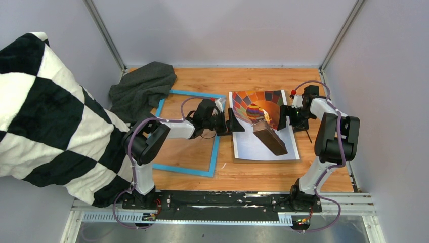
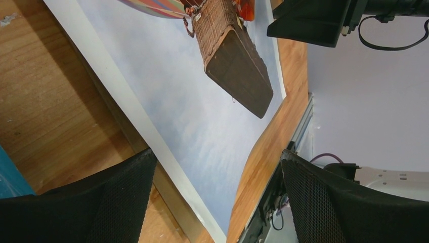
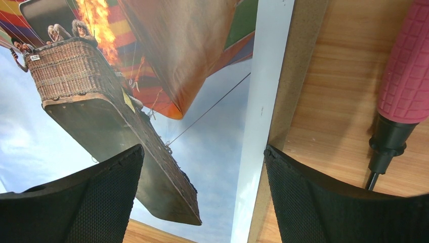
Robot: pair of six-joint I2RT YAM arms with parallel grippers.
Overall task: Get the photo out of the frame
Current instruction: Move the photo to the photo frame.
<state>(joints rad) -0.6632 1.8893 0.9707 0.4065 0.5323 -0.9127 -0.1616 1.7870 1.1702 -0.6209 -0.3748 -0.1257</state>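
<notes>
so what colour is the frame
The frame is bright blue, which shows best in the top external view.

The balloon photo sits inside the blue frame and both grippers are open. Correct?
Not quite. The photo is not inside the frame; it lies flat on the table to the frame's right, as the top external view shows. The left gripper and the right gripper are indeed both open.

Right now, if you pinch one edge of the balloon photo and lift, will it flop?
Probably floppy: the photo is a thin flat sheet, so a lifted edge would likely sag. Likely light, and may slide on the brown board beneath.
</notes>
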